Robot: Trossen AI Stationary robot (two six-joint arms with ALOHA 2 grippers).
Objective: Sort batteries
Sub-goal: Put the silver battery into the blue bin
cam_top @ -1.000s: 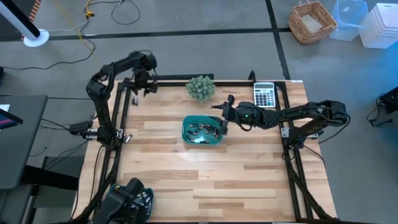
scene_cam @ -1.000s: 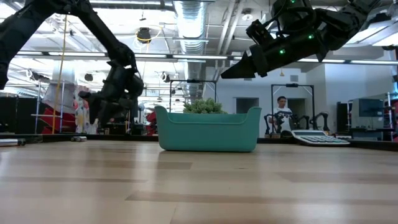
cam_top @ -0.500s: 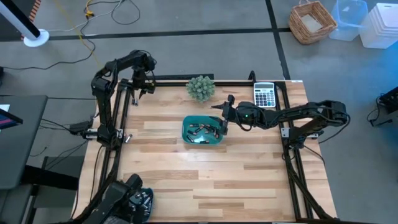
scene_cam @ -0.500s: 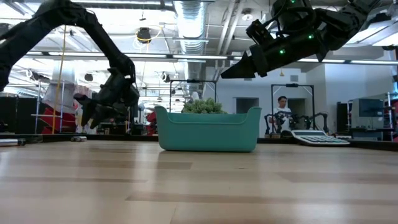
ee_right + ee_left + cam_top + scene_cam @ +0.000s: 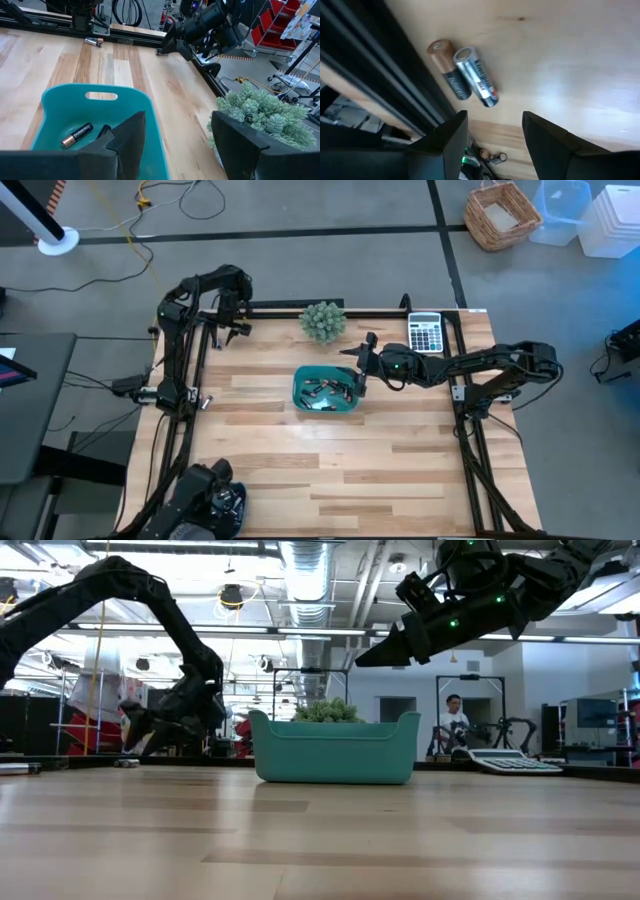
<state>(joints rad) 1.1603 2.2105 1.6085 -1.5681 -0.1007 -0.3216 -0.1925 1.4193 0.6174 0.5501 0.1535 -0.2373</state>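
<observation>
The batteries point(image 5: 328, 391) lie in a pile in the teal tray point(image 5: 300, 402) in the middle of the bench point(image 5: 330, 460). Two more batteries point(image 5: 465, 76) lie side by side near the far left corner. We think they are small, hard, smooth and would roll, so we should pinch one across its middle. Our left gripper point(image 5: 492, 142) hangs over those two with its jaws open and empty. Our right gripper point(image 5: 177, 145) waits over the tray, jaws wide. The wood is flat. A plant point(image 5: 323, 320) and calculator point(image 5: 427, 333) sit at the back.

overhead, table-level, two wrist views (close)
</observation>
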